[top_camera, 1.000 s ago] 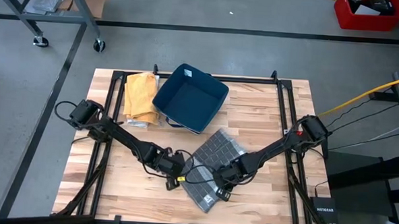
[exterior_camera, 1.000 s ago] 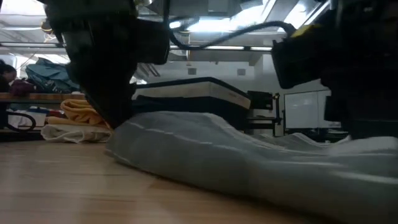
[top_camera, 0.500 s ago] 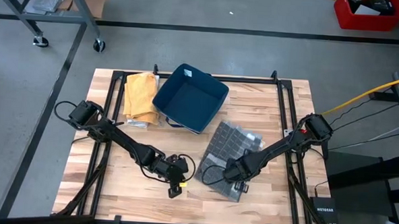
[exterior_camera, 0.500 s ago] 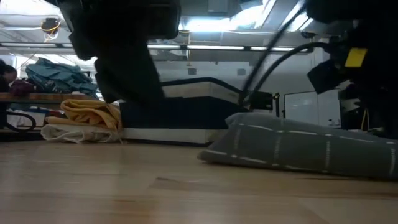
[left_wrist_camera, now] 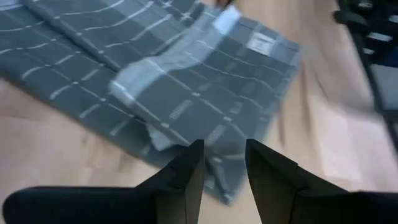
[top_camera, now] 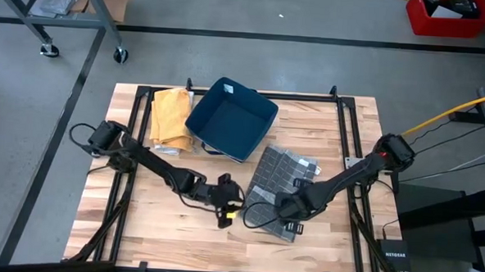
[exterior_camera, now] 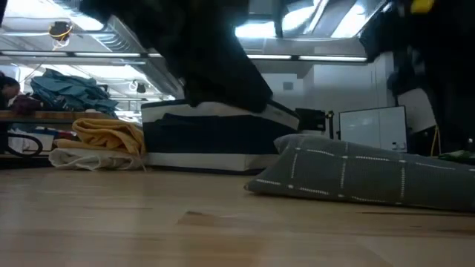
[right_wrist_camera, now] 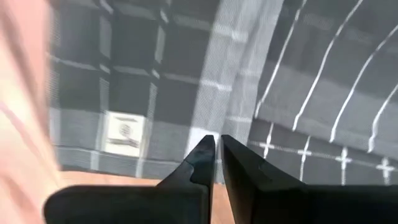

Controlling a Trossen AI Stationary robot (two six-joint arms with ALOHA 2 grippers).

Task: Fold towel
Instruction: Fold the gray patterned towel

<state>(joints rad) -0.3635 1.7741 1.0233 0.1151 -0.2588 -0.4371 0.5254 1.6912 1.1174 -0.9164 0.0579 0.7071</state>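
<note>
The grey towel (top_camera: pixel 278 183) with pale check lines lies folded on the table, right of centre. It also shows in the low view (exterior_camera: pixel 356 175), the left wrist view (left_wrist_camera: pixel 186 81) and the right wrist view (right_wrist_camera: pixel 155 81). My left gripper (top_camera: pixel 228 210) hovers just left of the towel with its fingers apart (left_wrist_camera: pixel 224 163), touching nothing. My right gripper (top_camera: pixel 288 210) is over the towel's near edge with its fingers together (right_wrist_camera: pixel 217 148). The towel's sewn label (right_wrist_camera: pixel 122 133) lies face up. My right gripper points its shut fingers (right_wrist_camera: pixel 200 155) down at the towel's near edge (right_wrist_camera: pixel 205 134), close to the label. I cannot tell whether they touch the cloth.
A dark blue bin (top_camera: pixel 231 119) stands at the far middle of the table, just beyond the towel. A yellow cloth (top_camera: pixel 169 116) lies on a white one (exterior_camera: pixel 82 158) at the far left. Black frame rails (top_camera: pixel 345 140) run along the table's sides. Bare wood lies near and left.
The towel's near part has been swung to the right, so the towel now lies turned. My left gripper has risen and drifted right toward the towel. My right gripper has moved right with the towel.
</note>
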